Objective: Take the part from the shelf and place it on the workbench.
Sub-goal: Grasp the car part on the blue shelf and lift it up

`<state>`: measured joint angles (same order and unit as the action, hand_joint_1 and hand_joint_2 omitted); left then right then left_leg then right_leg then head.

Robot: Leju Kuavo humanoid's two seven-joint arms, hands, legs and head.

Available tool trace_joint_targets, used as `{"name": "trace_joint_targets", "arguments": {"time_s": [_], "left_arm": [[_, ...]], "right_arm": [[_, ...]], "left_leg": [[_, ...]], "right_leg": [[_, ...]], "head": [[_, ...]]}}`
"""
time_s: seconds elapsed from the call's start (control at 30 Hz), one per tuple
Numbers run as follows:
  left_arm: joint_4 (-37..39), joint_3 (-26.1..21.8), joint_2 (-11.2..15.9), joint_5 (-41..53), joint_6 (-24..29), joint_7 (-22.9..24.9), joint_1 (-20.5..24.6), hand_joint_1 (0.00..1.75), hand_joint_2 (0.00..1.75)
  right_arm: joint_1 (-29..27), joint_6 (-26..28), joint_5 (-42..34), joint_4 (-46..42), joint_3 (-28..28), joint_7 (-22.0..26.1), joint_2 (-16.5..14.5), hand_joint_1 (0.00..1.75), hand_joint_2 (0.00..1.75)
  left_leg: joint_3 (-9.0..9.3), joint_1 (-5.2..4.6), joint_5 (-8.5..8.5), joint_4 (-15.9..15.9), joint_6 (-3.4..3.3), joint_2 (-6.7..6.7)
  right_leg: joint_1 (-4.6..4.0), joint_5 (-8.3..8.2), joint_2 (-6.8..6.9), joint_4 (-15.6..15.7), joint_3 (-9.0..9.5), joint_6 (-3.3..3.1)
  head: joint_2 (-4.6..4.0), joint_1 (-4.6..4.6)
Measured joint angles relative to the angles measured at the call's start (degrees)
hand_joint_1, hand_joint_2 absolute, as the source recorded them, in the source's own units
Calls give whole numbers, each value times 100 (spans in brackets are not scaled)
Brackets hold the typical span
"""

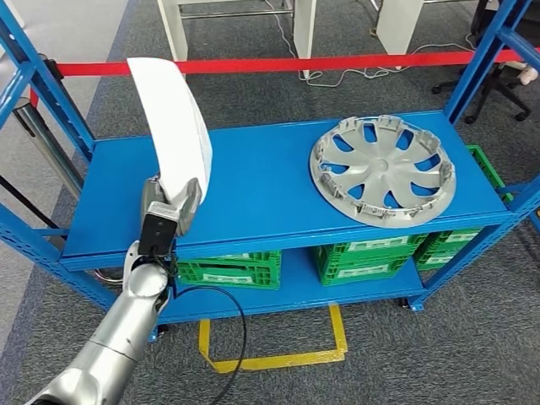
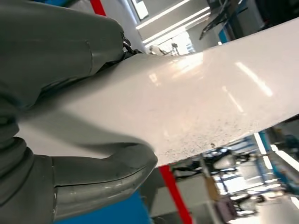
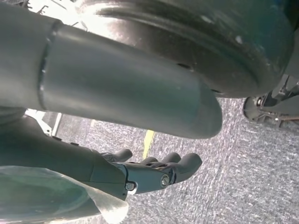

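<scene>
One part is off the shelf: a long white panel [image 1: 170, 118], curved and glossy, held upright at its lower end by the left hand [image 1: 170, 209]. The left wrist view shows the thick thumb [image 2: 105, 179] under the panel [image 2: 197, 98] and the fingers [image 2: 63, 42] over it, so the grip looks firm. The panel stands above the left end of the blue shelf [image 1: 255, 181], clear of the shelf top as far as the head view shows.

The right hand [image 3: 155, 170] hangs low over grey carpet, fingers loosely apart and holding nothing. Something pale and shiny sits near it at the picture's edge; too blurred to name.

A silver wheel cover [image 1: 382, 169] lies flat on the right part of the same shelf, well apart from the panel. Green crates [image 1: 232, 268] sit on the lower shelf level.

Step in hand, by my reading: the pick is done and the carry is about to start. No bench shows in these pictures, so the next move likely calls for a turn away from the shelf with the panel held steady, keeping its tall free end clear of the shelf posts [image 1: 45, 89] and the red tape [image 1: 287, 63].
</scene>
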<state>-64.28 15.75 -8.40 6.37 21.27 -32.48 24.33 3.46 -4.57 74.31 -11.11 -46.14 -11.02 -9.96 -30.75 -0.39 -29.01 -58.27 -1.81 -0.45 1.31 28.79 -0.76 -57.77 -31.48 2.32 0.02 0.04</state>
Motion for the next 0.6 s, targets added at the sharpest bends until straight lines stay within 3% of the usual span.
{"name": "trace_joint_targets", "arguments": {"time_s": [0.07, 0.1, 0.17, 0.23, 0.27, 0.37, 0.43, 0.53, 0.6], "left_arm": [[-512, 36, -10, -58, -39, 32, -165, 175, 175], [-705, 56, -16, -74, -50, 45, -218, 175, 175], [-952, 80, -22, -104, -61, 65, -310, 175, 175], [-1084, 88, -21, -147, -73, 67, -403, 175, 175], [-1129, 89, -21, -187, -97, 52, -438, 175, 175], [-1400, 99, -19, -489, -311, -81, -587, 175, 175], [-1791, 127, -14, -754, -526, -160, -831, 175, 175], [-2396, 207, 22, -968, -799, -256, -1323, 175, 175], [-2760, 242, 62, -1043, -942, -362, -1694, 175, 175]], "right_arm": [[1, 8, -3, 1, 0, 5, -11, 0, 0], [4, 10, -3, 1, 0, 8, -12, 0, 0], [4, 12, -4, 1, 0, 11, -12, 0, 0], [-8, 16, -6, 1, 0, 11, -11, 0, 0], [-15, 20, -7, 1, 0, 11, -9, 0, 0], [-12, 34, -34, 7, 0, 15, -15, 0, 0], [-9, 51, -92, 18, -2, 31, -35, 0, 0], [-52, 175, -191, 25, -23, 128, -47, 0, 0], [-76, 349, -239, 25, -49, 278, -52, 0, 0]], "left_leg": [[70, 42, 85, 169, -44, 18], [103, 69, 128, 251, -61, 26], [115, 92, 160, 300, -77, 36], [111, 106, 161, 284, -58, 41], [110, 121, 152, 266, -36, 41], [88, 188, 48, 111, 112, 31], [5, 183, -18, -31, 221, 31], [-88, 171, -47, -102, 297, 31], [-181, 179, -277, -338, 321, 31]], "right_leg": [[-21, 66, 12, -50, -44, 25], [-27, 174, 18, -233, -141, 37], [-8, 470, 25, -913, -499, 71], [25, 575, 29, -1442, -797, 128], [43, 480, 33, -1431, -815, 160], [92, -49, 46, -554, -412, 261], [91, -95, 29, -247, -267, 201], [86, -57, 12, -316, -353, 42], [81, -72, 15, -336, -399, -38]], "head": [[0, 12], [0, 23], [0, 38], [0, 35], [0, 35], [0, 60], [0, 81], [0, 62], [0, 45]]}}
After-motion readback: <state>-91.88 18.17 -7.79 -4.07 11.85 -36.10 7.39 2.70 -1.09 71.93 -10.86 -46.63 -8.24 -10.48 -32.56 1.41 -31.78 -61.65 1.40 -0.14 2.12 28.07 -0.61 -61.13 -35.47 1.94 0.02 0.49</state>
